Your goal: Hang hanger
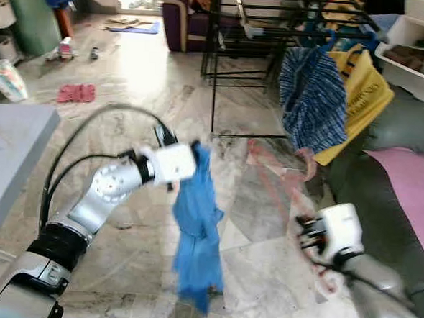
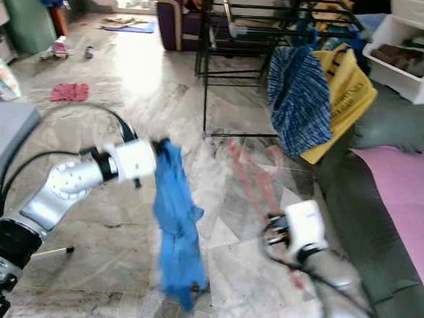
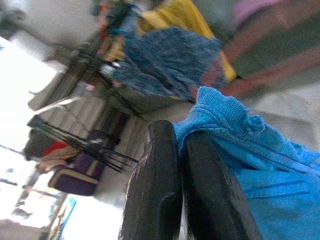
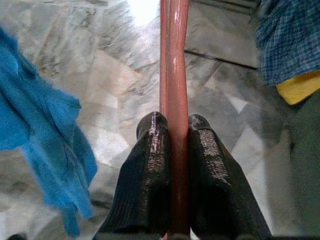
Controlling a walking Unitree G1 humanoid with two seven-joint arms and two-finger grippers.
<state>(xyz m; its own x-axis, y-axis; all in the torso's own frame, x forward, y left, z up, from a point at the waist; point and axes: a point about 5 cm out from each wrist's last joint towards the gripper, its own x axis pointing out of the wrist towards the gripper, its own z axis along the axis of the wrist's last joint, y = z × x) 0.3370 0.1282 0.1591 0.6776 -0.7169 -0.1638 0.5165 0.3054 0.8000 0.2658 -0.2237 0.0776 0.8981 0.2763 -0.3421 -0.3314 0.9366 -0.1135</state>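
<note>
The right gripper (image 4: 170, 150) clamped the red plastic hanger (image 4: 172, 60) between closed fingers, aiming it at the black metal drying rack (image 1: 270, 33). The left gripper (image 3: 177, 150) pinched the blue knitted cloth (image 1: 197, 230), letting it hang clear of the marble floor (image 1: 144, 83).

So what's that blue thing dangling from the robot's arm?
It is a bright blue cloth, knitted-looking and soft, like a small garment or towel. The left gripper is shut on its top edge, so it hangs limp and crumpled in mid-air above the marble floor. Nothing else seems to touch it.
</note>
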